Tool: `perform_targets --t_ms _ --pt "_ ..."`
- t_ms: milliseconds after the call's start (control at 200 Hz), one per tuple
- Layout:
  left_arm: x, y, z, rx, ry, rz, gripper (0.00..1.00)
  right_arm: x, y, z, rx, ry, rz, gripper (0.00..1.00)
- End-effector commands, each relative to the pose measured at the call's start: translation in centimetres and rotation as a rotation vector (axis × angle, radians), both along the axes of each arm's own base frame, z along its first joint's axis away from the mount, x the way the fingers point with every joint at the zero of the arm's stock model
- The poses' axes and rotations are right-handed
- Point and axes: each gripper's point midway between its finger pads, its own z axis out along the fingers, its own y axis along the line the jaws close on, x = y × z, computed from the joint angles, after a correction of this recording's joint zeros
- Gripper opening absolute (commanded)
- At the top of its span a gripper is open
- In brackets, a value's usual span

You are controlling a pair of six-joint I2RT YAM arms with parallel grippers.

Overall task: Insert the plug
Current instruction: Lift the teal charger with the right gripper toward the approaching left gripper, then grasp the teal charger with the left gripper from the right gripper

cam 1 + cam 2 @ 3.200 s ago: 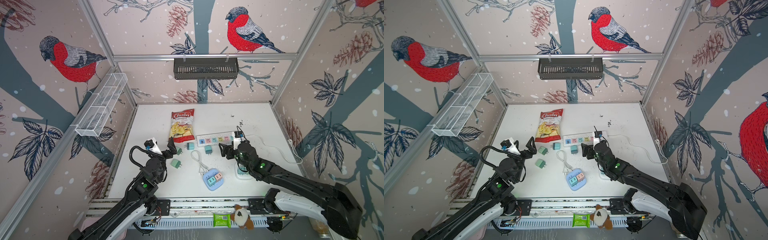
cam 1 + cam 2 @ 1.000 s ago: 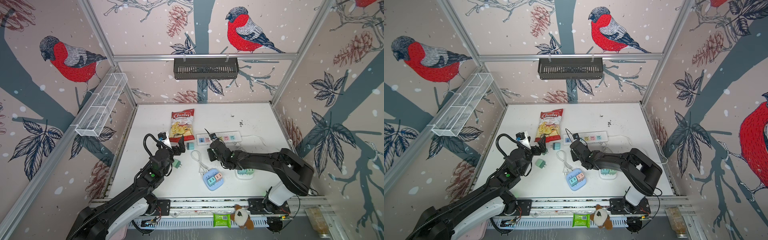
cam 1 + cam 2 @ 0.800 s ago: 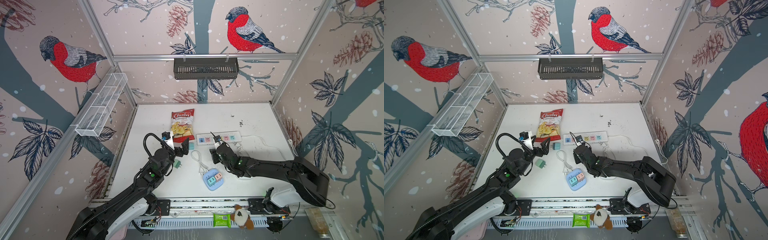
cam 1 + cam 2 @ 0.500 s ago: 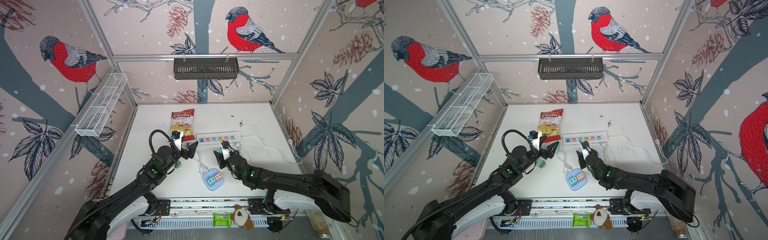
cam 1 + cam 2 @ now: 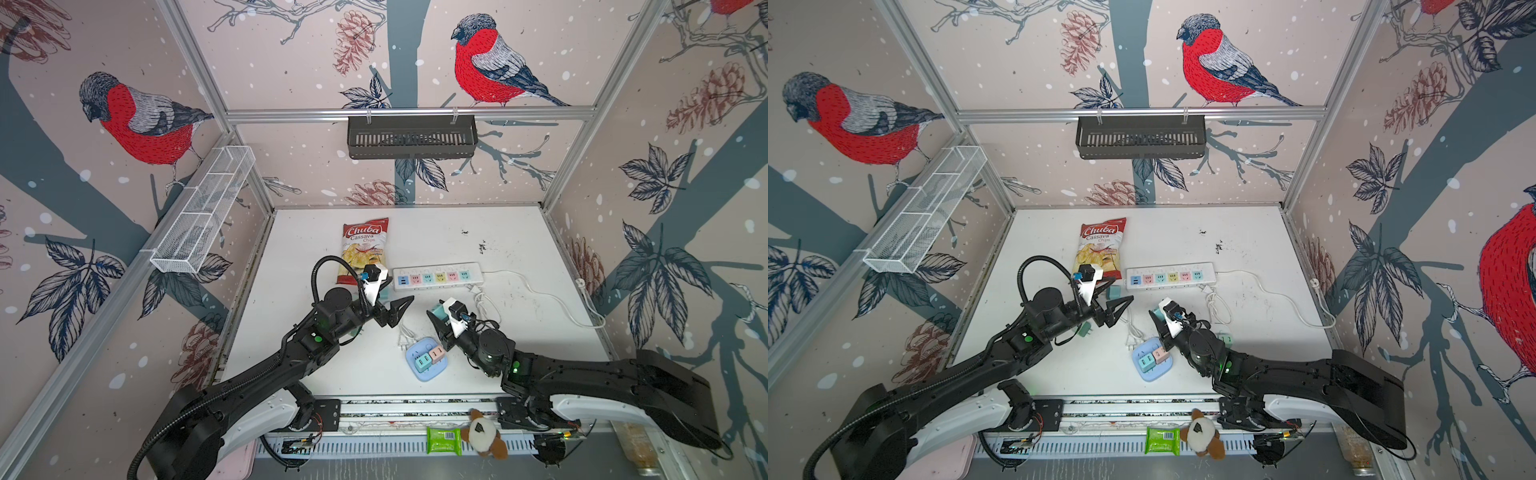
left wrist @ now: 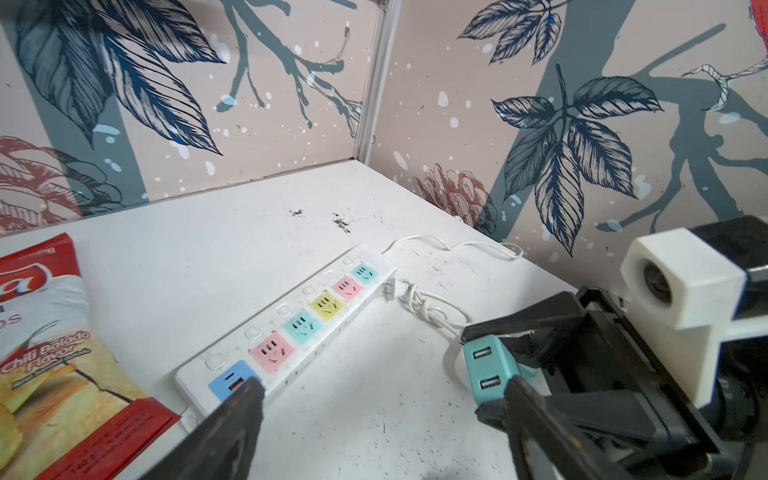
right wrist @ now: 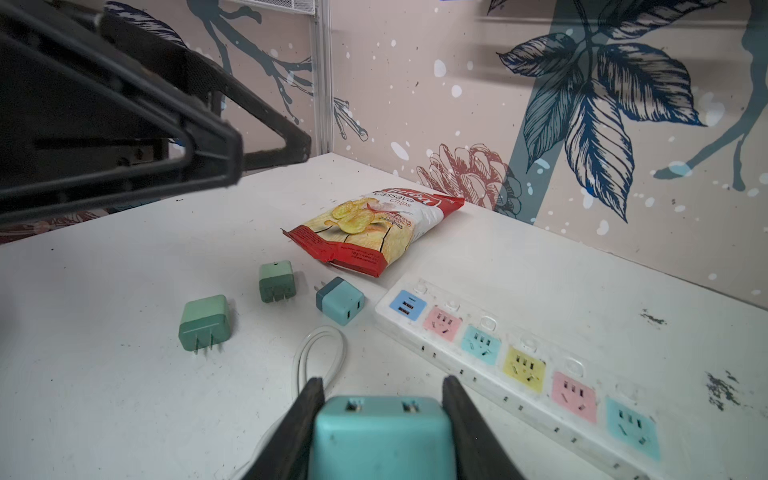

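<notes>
R gripper point(image 5: 435, 318) is holding the teal plug point(image 7: 382, 436) up near the power strip point(image 5: 436, 276), L gripper point(image 5: 1122, 291) is wide & empty; next L comes over to take or turn the plug, before any lining up w/ a socket.

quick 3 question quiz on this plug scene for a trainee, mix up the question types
1. True or false: the right pincer is shut on a teal plug.
2. Which colour is the socket at the end of the power strip nearest the chip bag? A yellow, B blue, C pink.
3. Fill in the number: in the right wrist view, ___ green plugs lie loose on the table.

Key: 1 true; 2 B; 3 two.
</notes>
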Motion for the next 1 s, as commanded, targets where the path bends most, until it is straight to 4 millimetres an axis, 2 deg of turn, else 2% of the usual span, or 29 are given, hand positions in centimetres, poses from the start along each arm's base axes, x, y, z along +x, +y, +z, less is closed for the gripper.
perform_targets --t_ms 0,185,410,595,700,996 --pt "-0.5 -1.1 1.5 -0.017 -0.062 -0.069 0.89 -0.8 0.8 1.5 0.011 -0.080 0.058 0.02" --pt "-0.9 -2.2 1.0 0.003 -0.042 -0.125 0.88 -2.4 1.5 1.4 -0.015 -0.146 0.136 0.02" --pt "-1.4 -3.5 0.3 0.026 -0.013 -0.197 0.88 -3.4 1.8 1.9 -0.030 -0.200 0.134 0.02" --pt "-2.3 -5.1 -0.3 0.054 0.022 -0.295 0.86 -3.4 1.6 2.2 -0.041 -0.227 0.097 0.02" --pt "-2.6 -5.7 -0.7 0.096 0.021 -0.320 0.83 -3.3 1.8 3.1 -0.083 -0.287 0.094 0.02" --pt "-2.3 -5.3 -0.7 0.116 0.011 -0.283 0.80 -1.6 2.0 4.6 -0.185 -0.453 0.235 0.01"
